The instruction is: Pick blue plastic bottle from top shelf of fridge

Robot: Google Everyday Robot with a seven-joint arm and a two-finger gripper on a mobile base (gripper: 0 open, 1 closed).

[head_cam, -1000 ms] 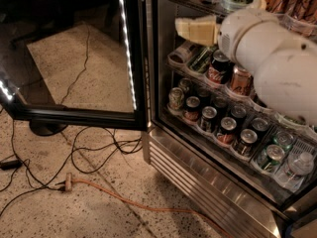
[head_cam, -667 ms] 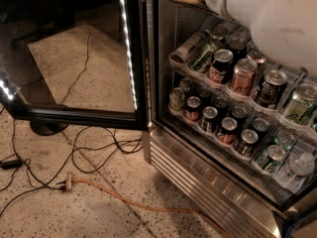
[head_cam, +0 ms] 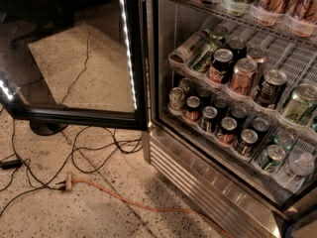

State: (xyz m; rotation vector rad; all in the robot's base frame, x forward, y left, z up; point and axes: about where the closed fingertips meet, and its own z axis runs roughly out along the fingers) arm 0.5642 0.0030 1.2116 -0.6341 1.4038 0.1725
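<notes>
The fridge (head_cam: 198,177) fills the right half of the frame. Its black-framed glass door (head_cam: 74,58) is swung wide to the left, and the white LED strip (head_cam: 128,53) glows down the door's edge. The tool is not in view, so I cannot tell whether it is spread or pressed together.

Along the top edge of the frame runs the top shelf (head_cam: 213,14). Only the lower parts of a row of containers show there — which of them is the blue plastic bottle cannot be told.

On the middle shelf, cans stand upright in a row, among them a dark can (head_cam: 220,63) and a copper-coloured can (head_cam: 242,76) just beside it. At the shelf's left end a pale-labelled bottle (head_cam: 190,46) lies on its side.

The lower shelf is packed with more cans. A clear water bottle (head_cam: 294,170) sits at its lower-right end.

On the speckled floor (head_cam: 49,217) at lower left, black cables (head_cam: 94,152) loop about, and an orange cable (head_cam: 124,200) runs toward the fridge's ribbed steel base.
</notes>
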